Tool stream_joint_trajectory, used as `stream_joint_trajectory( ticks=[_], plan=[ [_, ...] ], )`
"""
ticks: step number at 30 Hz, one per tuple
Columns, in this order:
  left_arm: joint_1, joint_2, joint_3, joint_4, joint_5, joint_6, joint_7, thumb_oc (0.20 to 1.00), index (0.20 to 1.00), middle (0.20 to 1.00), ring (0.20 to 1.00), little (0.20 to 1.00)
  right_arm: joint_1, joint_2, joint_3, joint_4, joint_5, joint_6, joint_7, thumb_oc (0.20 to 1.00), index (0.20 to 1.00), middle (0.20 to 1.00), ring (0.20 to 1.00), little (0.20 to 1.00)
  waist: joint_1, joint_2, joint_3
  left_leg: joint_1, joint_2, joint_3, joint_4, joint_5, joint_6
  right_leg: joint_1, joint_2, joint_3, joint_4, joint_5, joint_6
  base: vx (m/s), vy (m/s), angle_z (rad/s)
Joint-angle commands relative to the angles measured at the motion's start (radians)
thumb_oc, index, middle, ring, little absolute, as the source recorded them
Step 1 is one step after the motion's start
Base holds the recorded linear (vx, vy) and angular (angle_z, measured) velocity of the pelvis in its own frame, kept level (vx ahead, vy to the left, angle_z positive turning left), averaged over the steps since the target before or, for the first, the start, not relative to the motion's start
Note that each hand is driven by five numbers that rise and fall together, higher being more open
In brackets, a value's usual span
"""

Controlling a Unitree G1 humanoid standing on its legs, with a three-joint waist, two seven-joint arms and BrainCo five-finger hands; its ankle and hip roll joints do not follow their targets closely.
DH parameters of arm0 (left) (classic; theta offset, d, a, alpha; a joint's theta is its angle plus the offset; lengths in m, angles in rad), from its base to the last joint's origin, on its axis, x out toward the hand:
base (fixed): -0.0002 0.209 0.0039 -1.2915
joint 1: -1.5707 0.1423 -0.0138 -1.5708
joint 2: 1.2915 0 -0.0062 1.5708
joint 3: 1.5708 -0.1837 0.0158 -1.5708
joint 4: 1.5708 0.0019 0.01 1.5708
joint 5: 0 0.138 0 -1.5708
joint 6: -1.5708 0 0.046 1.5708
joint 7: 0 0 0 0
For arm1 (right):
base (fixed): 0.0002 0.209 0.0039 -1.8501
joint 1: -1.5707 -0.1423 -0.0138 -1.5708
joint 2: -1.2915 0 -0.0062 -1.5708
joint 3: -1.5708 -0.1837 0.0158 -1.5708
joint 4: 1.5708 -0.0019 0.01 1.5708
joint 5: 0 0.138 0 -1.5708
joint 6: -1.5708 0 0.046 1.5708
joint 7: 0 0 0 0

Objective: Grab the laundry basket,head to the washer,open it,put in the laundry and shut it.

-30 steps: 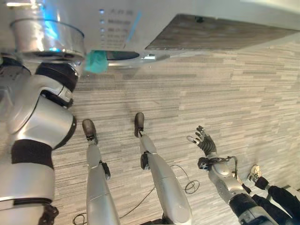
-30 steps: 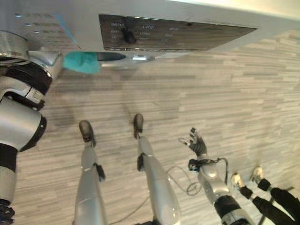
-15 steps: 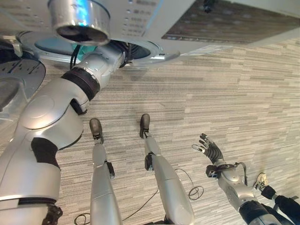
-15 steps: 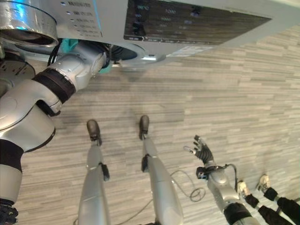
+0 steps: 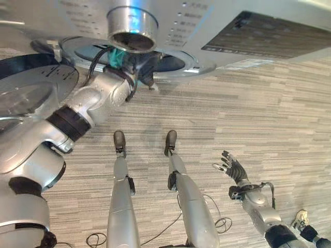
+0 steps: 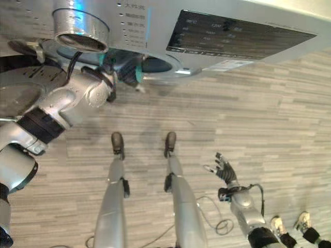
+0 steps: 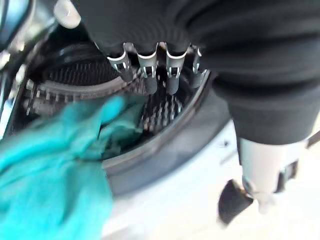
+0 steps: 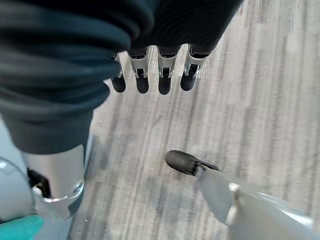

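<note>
Left hand [image 7: 150, 75] reaches into washer [image 7: 165, 165] beside teal laundry [image 7: 55, 170].

Even, bright light falls on the striped floor [image 5: 248, 119], blue-white glare streaks the washer's [image 5: 170, 31] chrome knob [image 5: 132, 26], soft shadow lies below the washer, and the teal cloth [image 7: 55, 175] is blurred in the left wrist view.

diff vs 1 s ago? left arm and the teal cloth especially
The view itself shifted, so part of this is camera motion. The left hand has reached to the washer drum opening; the teal cloth, earlier at the door rim, now lies over the opening's lip, fingers straight beside it. The right hand stays open over the floor.
</note>
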Motion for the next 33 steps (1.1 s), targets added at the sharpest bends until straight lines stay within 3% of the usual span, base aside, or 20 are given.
stream_joint_trajectory(
  ticks=[1,5,7,8,10,11,12,13,16,18,20,22,27,28,29,31,32,33],
  plan=[
    [0.000,-0.017,0.104,-0.023,-0.052,-0.035,0.022,1.000,1.000,1.000,1.000,1.000,0.093,-0.039,-0.080,-0.059,-0.042,-0.003,0.000,1.000,1.000,1.000,1.000,1.000,-0.030,0.007,0.017,0.011,0.030,-0.004,0.028,-0.099,-0.024,0.062,0.005,-0.003,0.069,-0.184,0.067,-0.01,0.018,0.06],
    [0.115,-0.037,0.217,-0.076,-0.101,-0.048,0.063,1.000,1.000,1.000,1.000,1.000,0.091,-0.022,-0.083,-0.055,-0.052,-0.007,-0.009,1.000,1.000,1.000,1.000,1.000,-0.020,0.012,0.019,0.019,0.028,-0.003,0.021,-0.097,-0.023,0.065,0.006,-0.006,0.069,-0.186,0.065,0.00,0.018,0.05],
    [0.261,-0.079,0.330,-0.129,-0.146,-0.068,0.108,1.000,1.000,1.000,1.000,1.000,0.083,0.006,-0.078,-0.046,-0.064,-0.014,-0.016,1.000,1.000,1.000,1.000,1.000,-0.004,0.015,0.023,0.026,0.025,-0.003,0.019,-0.097,-0.023,0.067,0.005,-0.009,0.071,-0.187,0.062,0.03,0.011,0.02],
    [0.316,-0.098,0.365,-0.140,-0.152,-0.071,0.117,1.000,1.000,1.000,1.000,1.000,0.081,0.013,-0.072,-0.042,-0.067,-0.016,-0.020,1.000,1.000,1.000,1.000,1.000,-0.003,0.018,0.017,0.042,0.029,-0.008,0.010,-0.121,-0.029,0.078,0.008,-0.001,0.070,-0.208,0.066,0.07,-0.003,0.00],
    [0.376,-0.178,0.401,-0.129,-0.161,-0.064,0.159,1.000,1.000,1.000,1.000,1.000,0.060,0.030,-0.061,-0.029,-0.072,-0.019,-0.037,1.000,1.000,1.000,1.000,1.000,0.003,0.018,0.020,0.049,0.029,-0.007,0.006,-0.122,-0.029,0.082,0.008,-0.003,0.070,-0.210,0.064,-0.01,0.010,-0.01],
    [0.394,-0.227,0.419,-0.110,-0.151,-0.048,0.178,1.000,1.000,1.000,1.000,1.000,0.042,0.042,-0.057,-0.017,-0.076,-0.019,-0.053,1.000,1.000,1.000,1.000,1.000,0.007,0.014,0.032,0.039,0.024,0.000,0.010,-0.096,-0.022,0.075,0.003,-0.014,0.069,-0.187,0.058,0.00,0.000,0.00],
    [0.394,-0.228,0.419,-0.109,-0.151,-0.048,0.178,1.000,1.000,1.000,1.000,1.000,0.042,0.041,-0.057,-0.016,-0.076,-0.018,-0.053,1.000,1.000,1.000,1.000,1.000,0.005,0.017,0.024,0.052,0.027,-0.007,0.001,-0.120,-0.028,0.085,0.008,-0.005,0.067,-0.208,0.064,-0.09,0.023,0.02],
    [0.394,-0.228,0.419,-0.109,-0.151,-0.048,0.178,1.000,1.000,1.000,1.000,1.000,0.042,0.041,-0.057,-0.017,-0.076,-0.019,-0.053,1.000,1.000,1.000,1.000,1.000,0.006,0.015,0.032,0.039,0.024,-0.001,0.009,-0.096,-0.022,0.075,0.003,-0.014,0.069,-0.187,0.058,-0.01,0.012,0.06],
    [0.481,-0.258,0.462,-0.131,-0.158,-0.047,0.187,1.000,1.000,1.000,1.000,1.000,0.031,0.054,-0.068,-0.018,-0.089,-0.013,-0.078,1.000,1.000,1.000,1.000,1.000,0.019,0.023,0.040,0.048,0.022,0.000,0.003,-0.094,-0.021,0.081,0.000,-0.015,0.067,-0.188,0.058,-0.03,0.017,0.04],
    [0.528,-0.252,0.484,-0.162,-0.167,-0.051,0.189,1.000,1.000,1.000,1.000,1.000,0.028,0.059,-0.071,-0.015,-0.096,-0.011,-0.084,1.000,1.000,1.000,1.000,1.000,0.023,0.030,0.036,0.066,0.024,-0.005,-0.009,-0.117,-0.026,0.094,0.004,-0.007,0.066,-0.209,0.063,0.03,0.009,-0.03],
    [0.614,-0.233,0.518,-0.214,-0.192,-0.073,0.184,1.000,1.000,1.000,1.000,1.000,0.025,0.068,-0.083,-0.015,-0.097,-0.011,-0.093,1.000,1.000,1.000,1.000,1.000,0.037,0.037,0.047,0.057,0.020,0.004,-0.006,-0.092,-0.020,0.086,-0.003,-0.018,0.066,-0.188,0.057,0.00,0.000,0.00],
    [0.632,-0.230,0.525,-0.225,-0.203,-0.079,0.184,1.000,1.000,1.000,1.000,1.000,0.025,0.070,-0.086,-0.015,-0.097,-0.011,-0.095,1.000,1.000,1.000,1.000,1.000,0.038,0.040,0.040,0.070,0.022,-0.003,-0.015,-0.114,-0.026,0.096,0.000,-0.010,0.064,-0.209,0.062,0.08,-0.003,0.00],
    [0.716,-0.238,0.530,-0.270,-0.369,-0.136,0.122,1.000,1.000,1.000,1.000,1.000,0.026,0.071,-0.089,-0.020,-0.098,-0.008,-0.095,1.000,1.000,1.000,1.000,1.000,0.046,0.052,0.041,0.072,0.018,0.001,-0.020,-0.112,-0.025,0.096,-0.002,-0.011,0.067,-0.210,0.061,0.00,0.005,0.01],
    [0.744,-0.243,0.510,-0.302,-0.579,-0.195,0.081,1.000,1.000,1.000,1.000,1.000,0.032,0.061,-0.091,-0.039,-0.093,-0.007,-0.094,1.000,1.000,1.000,1.000,1.000,0.044,0.057,0.042,0.074,0.015,0.006,-0.024,-0.107,-0.024,0.095,-0.004,-0.015,0.068,-0.206,0.059,-0.02,0.022,0.03],
    [0.778,-0.249,0.497,-0.324,-0.718,-0.212,0.044,1.000,1.000,1.000,1.000,1.000,0.040,0.059,-0.091,-0.055,-0.082,-0.012,-0.088,1.000,1.000,1.000,1.000,1.000,0.043,0.060,0.042,0.075,0.012,0.007,-0.027,-0.103,-0.022,0.095,-0.003,-0.016,0.067,-0.203,0.058,-0.02,0.022,0.03],
    [0.779,-0.248,0.497,-0.324,-0.720,-0.212,0.043,1.000,1.000,1.000,1.000,1.000,0.041,0.059,-0.091,-0.055,-0.082,-0.012,-0.088,1.000,1.000,1.000,1.000,1.000,0.043,0.060,0.041,0.074,0.012,0.007,-0.027,-0.103,-0.022,0.095,-0.003,-0.016,0.067,-0.203,0.058,0.00,0.000,0.00],
    [0.773,-0.253,0.455,-0.340,-0.832,-0.222,0.011,1.000,1.000,1.000,1.000,1.000,0.050,0.062,-0.089,-0.056,-0.064,-0.027,-0.083,1.000,1.000,1.000,1.000,1.000,0.039,0.063,0.038,0.074,0.009,0.010,-0.031,-0.100,-0.021,0.094,-0.003,-0.018,0.066,-0.201,0.057,0.00,0.000,0.00],
    [0.772,-0.253,0.454,-0.339,-0.832,-0.222,0.011,1.000,1.000,1.000,1.000,1.000,0.050,0.062,-0.089,-0.056,-0.064,-0.027,-0.083,1.000,1.000,1.000,1.000,1.000,0.040,0.063,0.038,0.074,0.010,0.010,-0.031,-0.100,-0.021,0.094,-0.003,-0.018,0.066,-0.201,0.057,0.00,0.000,0.00]
  ],
)
